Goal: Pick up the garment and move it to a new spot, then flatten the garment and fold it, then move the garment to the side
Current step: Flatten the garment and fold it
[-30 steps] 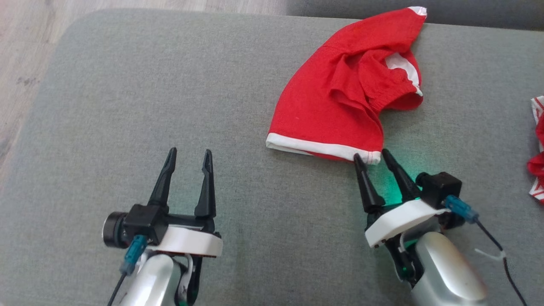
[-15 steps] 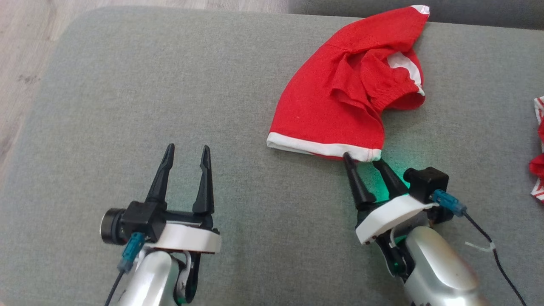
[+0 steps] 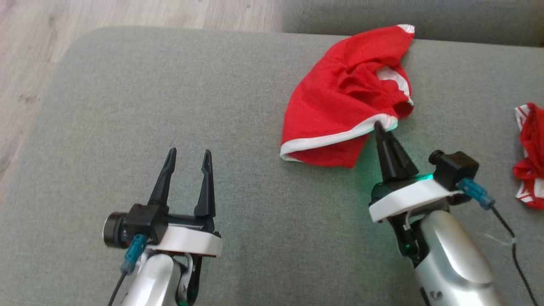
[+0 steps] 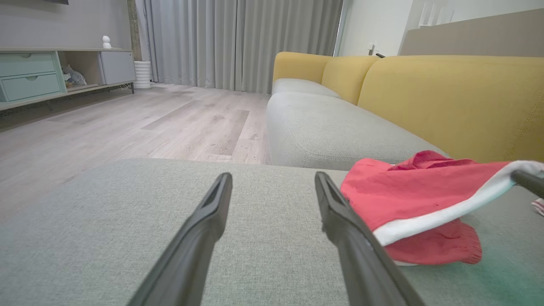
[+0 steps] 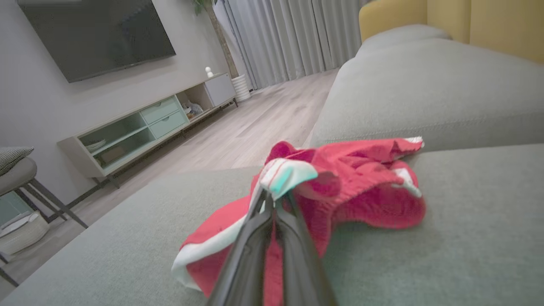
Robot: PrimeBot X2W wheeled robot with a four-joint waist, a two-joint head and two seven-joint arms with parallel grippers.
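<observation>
Right claw (image 3: 377, 126) clenched on the garment (image 3: 335, 102) at its white hem, tips hidden by cloth; left claw (image 3: 189, 151) spread apart.

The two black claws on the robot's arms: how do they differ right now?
The left gripper stands open, fingers apart; the right gripper is shut, fingers together. The left gripper holds nothing; the right gripper pinches the white hem of the red garment. Both have long dark fingers and are above the grey cushion.
</observation>
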